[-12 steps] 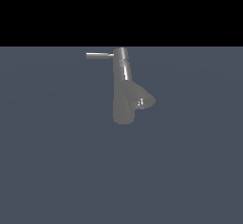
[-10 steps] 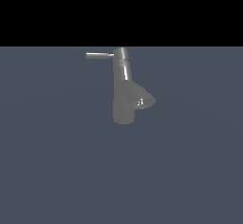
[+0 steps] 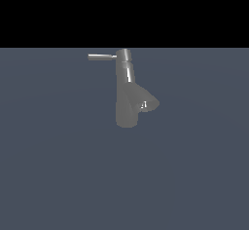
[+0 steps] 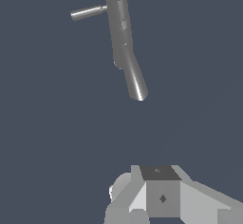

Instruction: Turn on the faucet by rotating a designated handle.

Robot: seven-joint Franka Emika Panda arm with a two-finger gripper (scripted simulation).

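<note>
The faucet (image 3: 127, 97) is a grey shiny upright column on the dark blue-grey floor, with a flared cone spout (image 3: 146, 103) branching low towards the exterior view's right. The handle (image 3: 101, 56) is a thin straight rod sticking out from the top cap towards the exterior view's left. In the wrist view the faucet (image 4: 121, 38) and its handle (image 4: 88, 13) show at a distance from my gripper (image 4: 160, 173). Only grey blocky parts of the gripper show at that picture's edge. It touches nothing, and its jaw gap is hidden. The gripper and arm are out of the exterior view.
The flat dark blue-grey floor (image 3: 58, 175) stretches all around the faucet. A black band fills the background behind it. No other object shows.
</note>
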